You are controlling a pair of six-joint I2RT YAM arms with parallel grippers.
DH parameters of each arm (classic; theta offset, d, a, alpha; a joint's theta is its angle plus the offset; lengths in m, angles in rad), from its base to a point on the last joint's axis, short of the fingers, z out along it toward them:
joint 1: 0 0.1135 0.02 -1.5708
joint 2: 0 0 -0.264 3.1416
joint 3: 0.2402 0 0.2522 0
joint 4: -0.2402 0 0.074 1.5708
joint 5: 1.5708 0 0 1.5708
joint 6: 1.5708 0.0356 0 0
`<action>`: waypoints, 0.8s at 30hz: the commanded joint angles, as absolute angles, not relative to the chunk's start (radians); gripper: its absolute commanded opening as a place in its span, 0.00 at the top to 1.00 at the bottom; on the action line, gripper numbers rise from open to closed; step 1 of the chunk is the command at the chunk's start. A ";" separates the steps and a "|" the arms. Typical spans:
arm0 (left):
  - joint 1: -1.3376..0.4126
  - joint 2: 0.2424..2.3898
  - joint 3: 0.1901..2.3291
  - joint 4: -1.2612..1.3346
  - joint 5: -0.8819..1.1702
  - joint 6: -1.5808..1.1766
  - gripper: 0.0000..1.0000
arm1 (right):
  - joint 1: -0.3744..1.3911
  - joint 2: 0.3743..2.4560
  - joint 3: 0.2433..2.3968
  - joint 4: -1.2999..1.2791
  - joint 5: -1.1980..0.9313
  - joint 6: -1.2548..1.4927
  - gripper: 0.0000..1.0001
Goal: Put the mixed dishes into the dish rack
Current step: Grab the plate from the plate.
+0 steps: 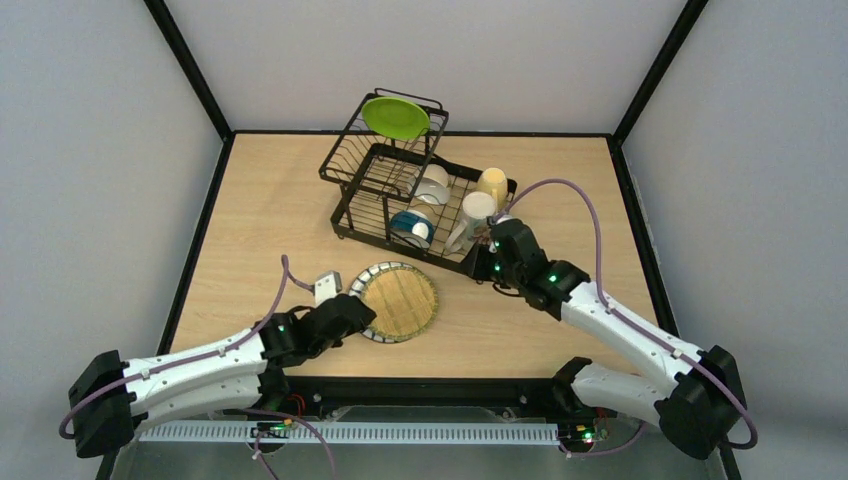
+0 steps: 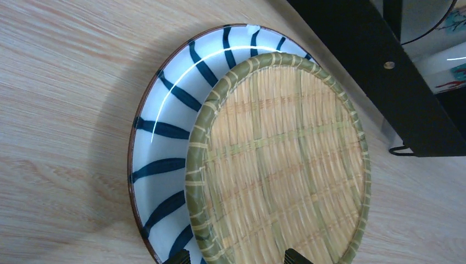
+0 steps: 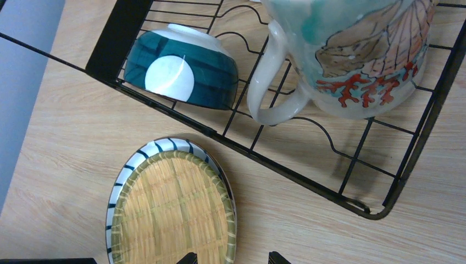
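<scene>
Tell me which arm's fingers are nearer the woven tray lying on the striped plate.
Left. The left fingers are at the woven tray's near-left rim; the right fingers hover farther off, beside the dish rack's near right corner.
</scene>
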State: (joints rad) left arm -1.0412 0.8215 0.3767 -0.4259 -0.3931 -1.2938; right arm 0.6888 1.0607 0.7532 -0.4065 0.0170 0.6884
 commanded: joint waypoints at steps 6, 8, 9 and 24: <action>-1.009 0.865 0.387 -0.381 -0.374 -1.294 0.02 | 0.693 1.091 0.811 -0.384 0.013 0.655 0.27; -1.007 0.875 0.388 -0.374 -0.373 -1.292 0.02 | 0.692 1.093 0.815 -0.384 0.011 0.653 0.27; -1.004 0.879 0.387 -0.373 -0.372 -1.290 0.02 | 0.692 1.095 0.816 -0.383 0.011 0.652 0.27; -0.983 0.902 0.294 -0.258 -0.363 -1.327 0.02 | 0.692 1.125 0.843 -0.394 0.005 0.634 0.27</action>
State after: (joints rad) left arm -0.9913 0.8917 0.3397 -0.3099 -0.3645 -1.2949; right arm 0.6888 1.1057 0.7975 -0.3939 0.0093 0.6506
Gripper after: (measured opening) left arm 0.982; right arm 0.728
